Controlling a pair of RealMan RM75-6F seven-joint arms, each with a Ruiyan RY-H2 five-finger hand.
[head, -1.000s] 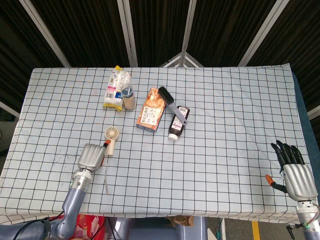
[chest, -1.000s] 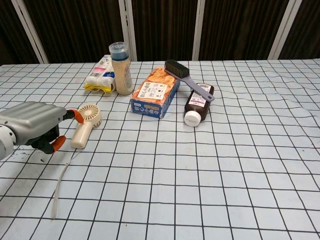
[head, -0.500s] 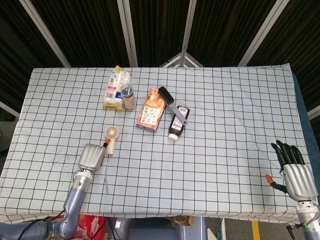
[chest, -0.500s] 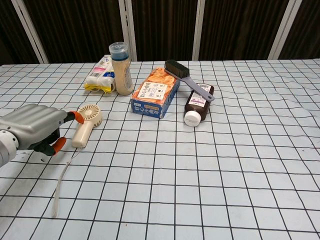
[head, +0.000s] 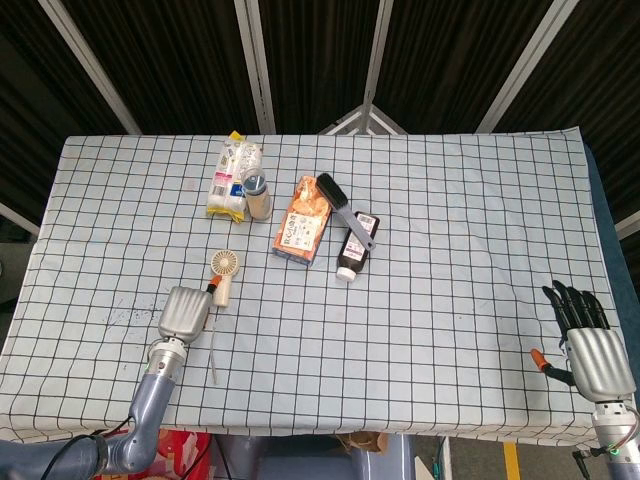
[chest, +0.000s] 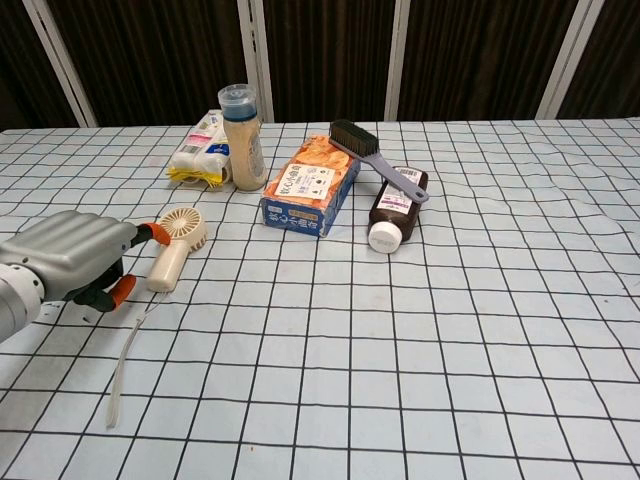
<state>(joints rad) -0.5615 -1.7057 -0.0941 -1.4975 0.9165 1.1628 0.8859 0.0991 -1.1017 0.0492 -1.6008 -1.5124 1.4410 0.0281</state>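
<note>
Place: you are working in a robot test lab or staged data-collection cell, not a home.
Bench: you are facing a bench (head: 450, 300) draped in a white cloth with a black grid, hanging over its edges.
Backdrop: dark corrugated panels and pale metal struts (head: 256, 65) are closing in the space behind you.
Props: unrelated household goods are lying grouped together, namely a small handheld fan (chest: 176, 240), an orange box (chest: 312, 184), a brush (chest: 376, 159), a brown bottle (chest: 395, 211), a baby bottle (chest: 243, 137) and a snack packet (chest: 200, 149).
</note>
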